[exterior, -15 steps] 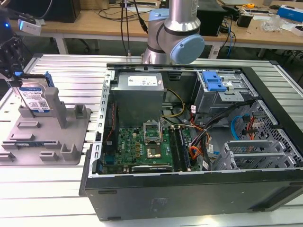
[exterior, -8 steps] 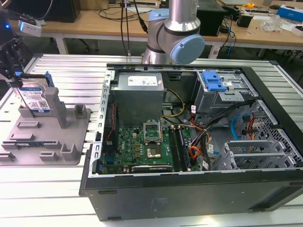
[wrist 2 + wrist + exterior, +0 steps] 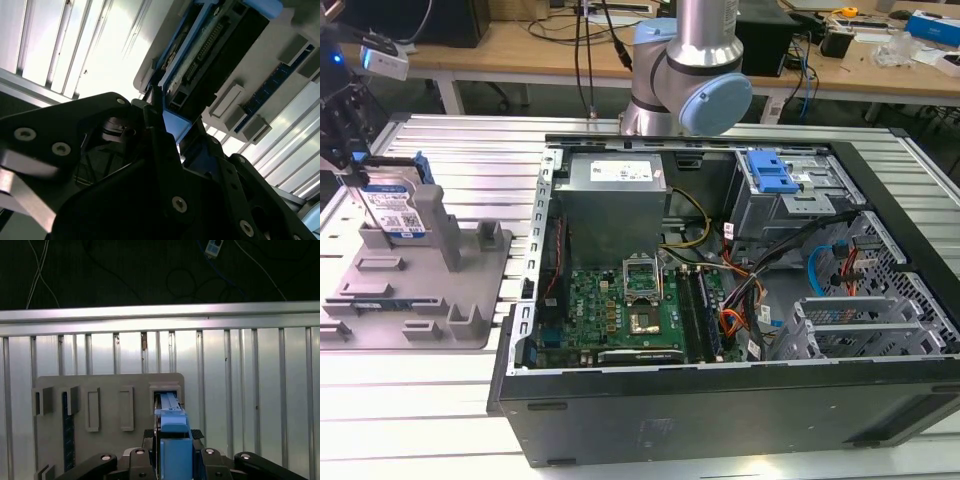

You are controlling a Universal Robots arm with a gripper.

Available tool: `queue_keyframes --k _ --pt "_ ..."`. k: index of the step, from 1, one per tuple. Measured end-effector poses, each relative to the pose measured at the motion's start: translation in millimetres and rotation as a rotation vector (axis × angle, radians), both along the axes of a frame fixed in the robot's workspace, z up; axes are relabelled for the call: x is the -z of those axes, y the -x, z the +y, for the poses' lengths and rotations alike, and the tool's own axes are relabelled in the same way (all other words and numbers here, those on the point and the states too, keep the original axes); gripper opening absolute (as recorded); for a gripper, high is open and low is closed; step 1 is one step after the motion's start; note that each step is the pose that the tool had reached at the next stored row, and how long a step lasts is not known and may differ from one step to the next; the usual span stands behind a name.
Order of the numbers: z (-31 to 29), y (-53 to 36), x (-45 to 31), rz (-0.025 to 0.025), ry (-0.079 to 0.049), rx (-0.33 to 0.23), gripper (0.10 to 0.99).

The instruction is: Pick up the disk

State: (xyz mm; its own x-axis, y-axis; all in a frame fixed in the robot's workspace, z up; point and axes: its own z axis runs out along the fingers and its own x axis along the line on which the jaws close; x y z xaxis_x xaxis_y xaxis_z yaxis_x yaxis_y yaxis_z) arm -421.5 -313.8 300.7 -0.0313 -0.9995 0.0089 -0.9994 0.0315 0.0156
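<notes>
- While the disk [image 3: 395,208] stands on edge in a slot of the grey fixture [image 3: 430,285], at the exterior view's left, the claw [image 3: 173,435] sits over its upper edge. The step in hand reads as the grasp itself, with the lift not yet done.
- Seen in the first wrist view, the two dark fingers [image 3: 150,434] flank the disk's blue side rail [image 3: 175,455]. They appear pressed against it on both sides, with no gap I can make out, so I judge the claw closed on the disk.
- Seen in the exterior view, the disk is upright rather than tilted, its label facing the camera and its lower edge down among the fixture's posts. Whether it has cleared the slot floor at all cannot be told.
- The fixture lies flat on the ribbed metal surface [image 3: 440,390], beside the open computer case [image 3: 740,410].
- Judging from this hold, a lift calls for a straight, square pull along the line of the slot. The posts stand close to the disk, and a slanted pull could jam the rails or drag the fixture up with it.
- A firm pinch matters too, since the hold is on a narrow edge of a smooth slab that could slip or swing.
</notes>
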Motion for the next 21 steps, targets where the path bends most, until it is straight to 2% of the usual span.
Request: queue_keyframes --k 14,15,17,18,21 --pt "0.0 0.0 0.1 -0.0005 0.000 0.000 0.369" --pt "0.1 -0.1 -2.0 -0.0008 -0.001 0.000 0.369" --pt "0.1 0.0 -16.4 0.0009 0.000 0.000 0.369" --pt "0.0 0.0 -28.0 0.0011 0.000 0.000 0.369" --pt "0.0 0.0 -43.5 0.0010 0.000 0.000 0.369"
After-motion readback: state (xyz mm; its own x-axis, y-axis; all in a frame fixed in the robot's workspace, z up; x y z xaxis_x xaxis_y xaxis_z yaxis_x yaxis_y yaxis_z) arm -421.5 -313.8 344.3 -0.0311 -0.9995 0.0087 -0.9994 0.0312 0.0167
